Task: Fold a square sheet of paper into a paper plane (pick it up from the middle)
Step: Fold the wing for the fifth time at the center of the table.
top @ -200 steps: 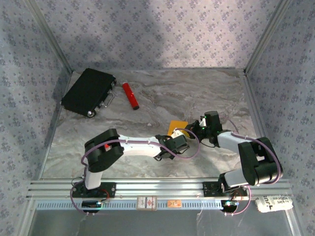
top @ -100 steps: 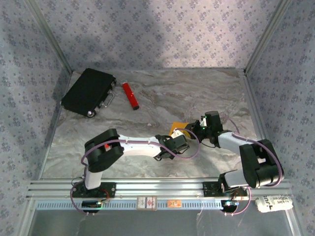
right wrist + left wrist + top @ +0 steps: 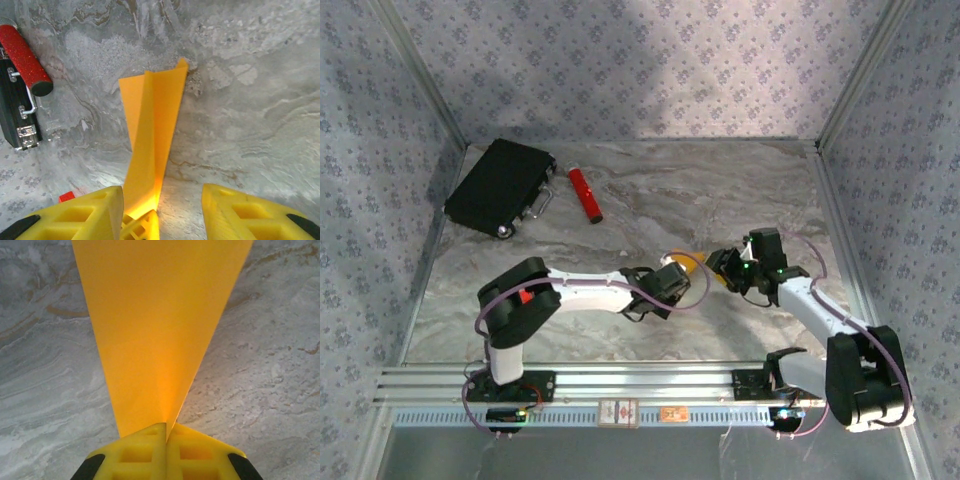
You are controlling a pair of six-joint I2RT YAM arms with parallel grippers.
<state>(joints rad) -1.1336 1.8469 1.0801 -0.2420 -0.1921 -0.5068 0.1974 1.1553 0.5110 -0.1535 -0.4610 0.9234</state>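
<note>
Two pincers face each other a little right of the middle of the desk [image 3: 720, 190], and the paper [image 3: 692, 261] sits between them.

Your left pincer [image 3: 166, 427] is clamped on the paper. Its yellow lattice fingers [image 3: 137, 452] are pressed together on the narrow end. From there the sheet [image 3: 160, 330] fans out wide, smooth, matte and unmarked, glowing deeper orange near the grip.

Your right pincer [image 3: 161, 190] has its jaws apart, one blocky yellow finger [image 3: 82, 212] on each side of the paper and neither touching it. From this wrist the paper [image 3: 152, 130] shows a lengthwise crease, with two flaps meeting along a ridge and a pointed corner at the far end. You cannot tell whether that far edge rests on the desk.

The desk is grey marbled stone with brown veins. At its far left lie a flat black case [image 3: 502, 186] with metal latches and, just beside it, a glittery red cylinder [image 3: 585, 194] with a dark end cap. Both are well apart from the paper.

Against the frame a second back, your right pincer [image 3: 718, 266] has gone from shut to parted. That arm has swung out, with its elbow now lower and further right. From above, the paper has narrowed from a broad orange patch to a slim sliver. Your left pincer [image 3: 680, 272] has finished closing. The case and cylinder have not moved.
</note>
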